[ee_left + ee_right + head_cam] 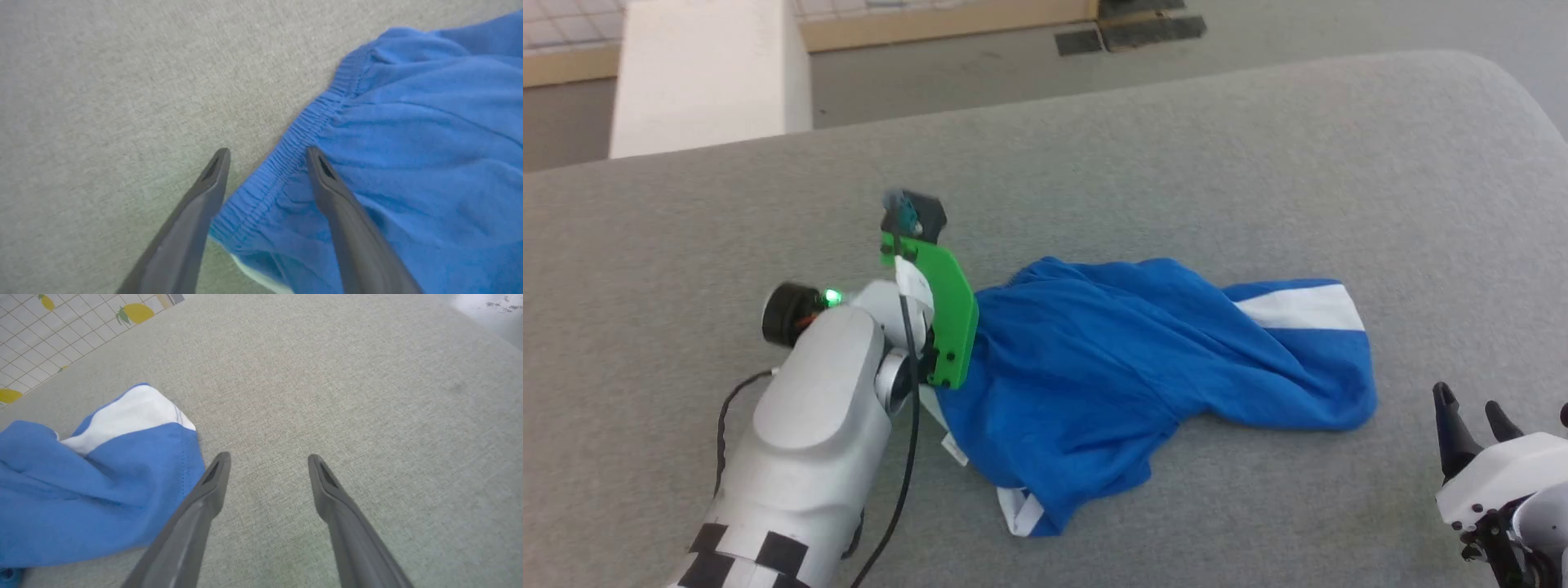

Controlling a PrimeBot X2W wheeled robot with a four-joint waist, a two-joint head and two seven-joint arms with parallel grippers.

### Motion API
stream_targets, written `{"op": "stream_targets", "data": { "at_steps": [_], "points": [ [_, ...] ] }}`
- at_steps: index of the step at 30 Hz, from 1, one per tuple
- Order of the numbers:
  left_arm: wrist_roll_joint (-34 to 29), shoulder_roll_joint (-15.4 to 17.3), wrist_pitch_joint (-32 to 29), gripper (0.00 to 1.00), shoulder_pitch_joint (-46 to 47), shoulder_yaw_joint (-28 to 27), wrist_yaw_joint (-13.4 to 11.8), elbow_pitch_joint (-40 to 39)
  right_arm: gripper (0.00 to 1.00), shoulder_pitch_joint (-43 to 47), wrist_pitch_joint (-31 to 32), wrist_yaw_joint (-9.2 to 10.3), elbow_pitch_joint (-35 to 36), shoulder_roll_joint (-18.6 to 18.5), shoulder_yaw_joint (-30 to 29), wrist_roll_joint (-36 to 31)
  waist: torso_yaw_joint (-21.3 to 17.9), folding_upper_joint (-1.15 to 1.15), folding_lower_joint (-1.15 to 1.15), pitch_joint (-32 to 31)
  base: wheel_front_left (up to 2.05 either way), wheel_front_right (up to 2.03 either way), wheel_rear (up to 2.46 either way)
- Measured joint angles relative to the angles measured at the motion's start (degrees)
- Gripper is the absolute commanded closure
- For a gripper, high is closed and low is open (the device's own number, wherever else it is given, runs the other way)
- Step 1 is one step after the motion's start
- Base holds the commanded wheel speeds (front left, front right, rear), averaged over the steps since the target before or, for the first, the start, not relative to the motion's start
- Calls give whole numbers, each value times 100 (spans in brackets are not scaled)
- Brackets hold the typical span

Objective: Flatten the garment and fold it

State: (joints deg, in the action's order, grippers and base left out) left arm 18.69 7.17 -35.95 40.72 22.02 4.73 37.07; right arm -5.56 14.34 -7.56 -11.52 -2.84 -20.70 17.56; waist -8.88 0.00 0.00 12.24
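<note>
Right gripper [1470, 404]: lay at the near right edge of the head view, fingers spread and grasping nothing; its wrist view showed both fingers over bare grey cloth, just beside a leg hem of the garment [102, 498].
Left gripper [267, 152]: was released, fingers wide apart; one fingertip stood over the grey surface, the other over blue fabric, with the gathered waistband [286, 155] passing between them. Contact could not be told.
Green bracket [947, 318]: sat on the left wrist, at the garment's left end.
Garment position: lay crumpled at the middle of the grey padded surface [1258, 147], waistband leftward, white stripe [1298, 309] at its far right end.
Background: grey floor [931, 73] and a white block [703, 73] stood beyond the surface's far edge.
</note>
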Motion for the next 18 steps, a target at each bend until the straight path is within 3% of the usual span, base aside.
{"op": "stream_targets", "data": {
  "at_steps": [2, 3, 4, 5, 12, 18],
  "points": [
    [12, 0, -142, 0, -9, 108, 52, 130, 0, 1, -34, 0, -55, -1, -15, -1, -86, 0, 0, 59, 0, 0, 0],
    [81, -22, -218, 11, -14, 136, 89, 156, 0, 3, -60, 0, -75, 0, -34, -1, -121, 0, 0, 92, 0, 0, 0],
    [181, -47, -257, 71, -16, 153, 129, 154, 0, 7, -88, 0, -94, -1, -67, -1, -147, 0, 0, 128, 0, 0, 0],
    [205, -47, -268, 100, -16, 185, 136, 148, 0, 9, -112, 0, -111, -3, -82, -1, -159, 0, 0, 153, 0, 0, 0],
    [598, -85, 65, 100, -109, 308, 233, -31, 0, 24, -178, 0, -214, -3, -123, -47, -21, 0, 0, 190, 0, 0, 0],
    [1281, -133, 821, 100, -212, -281, 234, -468, 0, 23, -151, 0, -224, -1, -65, -162, 282, 0, 0, 55, 0, 0, 0]
  ]
}}
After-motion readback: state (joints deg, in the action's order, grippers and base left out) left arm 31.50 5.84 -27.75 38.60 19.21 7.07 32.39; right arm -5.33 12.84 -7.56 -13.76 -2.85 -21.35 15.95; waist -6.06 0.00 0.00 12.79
